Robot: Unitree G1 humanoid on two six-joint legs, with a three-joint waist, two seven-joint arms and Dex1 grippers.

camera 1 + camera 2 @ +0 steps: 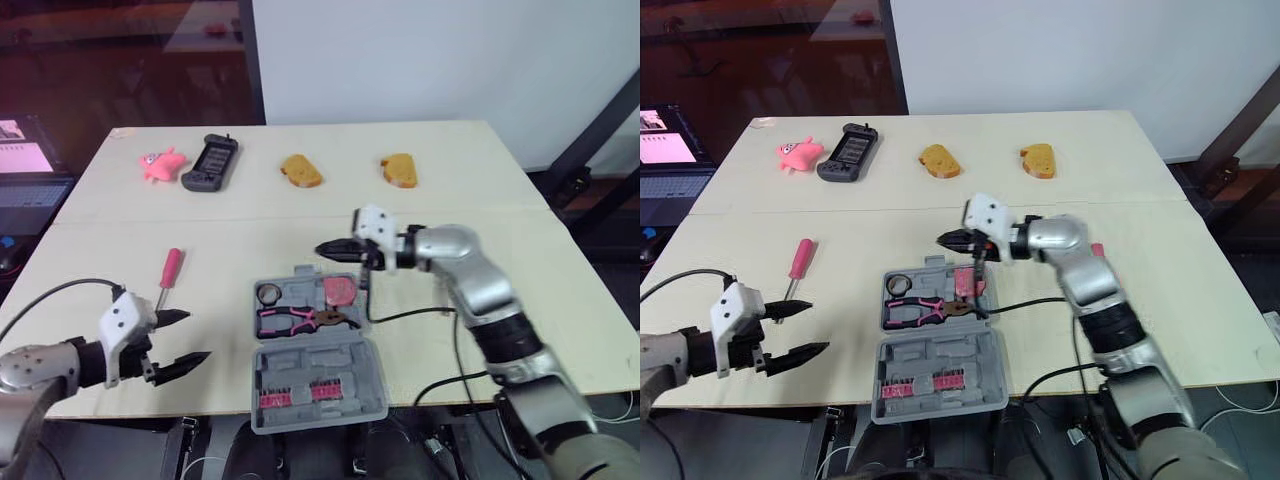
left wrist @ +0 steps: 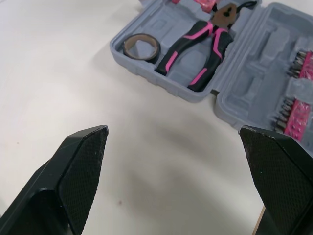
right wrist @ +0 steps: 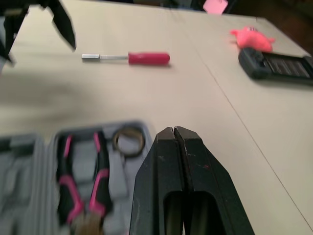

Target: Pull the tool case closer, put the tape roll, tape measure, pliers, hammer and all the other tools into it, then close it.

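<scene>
The grey tool case [image 1: 352, 352] lies open near the table's front edge. Its far half holds a tape roll [image 1: 270, 293], pink-and-black pliers [image 1: 298, 321] and a pink tape measure [image 1: 340, 290]. Its near half carries rows of bits [image 1: 300, 391]. A red-handled screwdriver [image 1: 170, 271] lies on the table left of the case. My right gripper [image 1: 322, 249] hovers just above the case's far edge, fingers [image 3: 174, 147] shut with nothing between them. My left gripper [image 1: 198, 336] stands open at the front left, apart from the case, with bare table between its fingers [image 2: 83, 161].
Along the far side lie a pink toy [image 1: 160, 162], a black handheld device [image 1: 210, 162] and two bread pieces [image 1: 300, 170] [image 1: 400, 170]. A black cable [image 1: 410, 315] crosses the table right of the case. A laptop [image 1: 25, 190] sits off the table's left edge.
</scene>
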